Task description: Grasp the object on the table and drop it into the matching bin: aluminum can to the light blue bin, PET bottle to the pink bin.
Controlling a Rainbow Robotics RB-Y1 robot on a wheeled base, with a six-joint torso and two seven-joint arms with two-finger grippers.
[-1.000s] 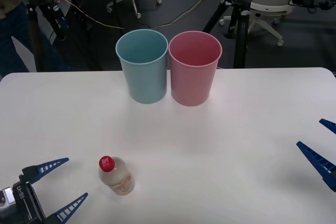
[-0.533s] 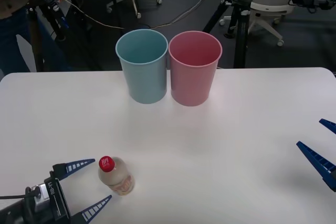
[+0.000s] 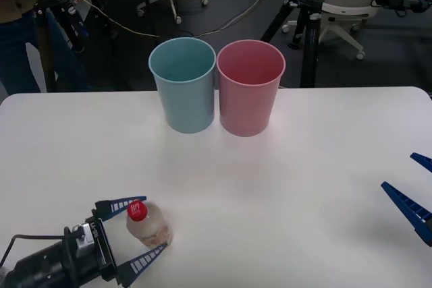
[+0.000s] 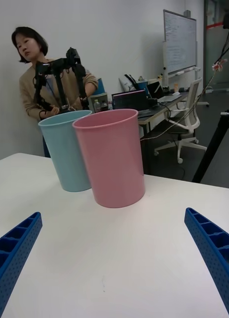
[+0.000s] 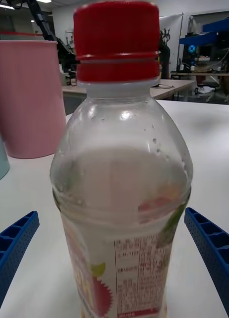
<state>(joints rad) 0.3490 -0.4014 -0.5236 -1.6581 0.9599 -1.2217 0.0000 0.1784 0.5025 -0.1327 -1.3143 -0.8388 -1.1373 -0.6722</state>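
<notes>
Left gripper (image 3: 140, 232): mine, spread wide at the table's (image 3: 304, 166) near left, one finger on each side of the bottle, not touching it.
Bottle (image 3: 149, 224): upright between my left fingers, red cap on.
Right gripper (image 3: 413, 192): mine, wide open at the right edge, well apart.
Bins: blue bin (image 3: 183, 84) and pink bin (image 3: 250, 87) side by side, far across the table.

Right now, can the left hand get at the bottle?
Likely yes: the left hand is open with its fingers on either side of the upright bottle, nothing between them.
</notes>
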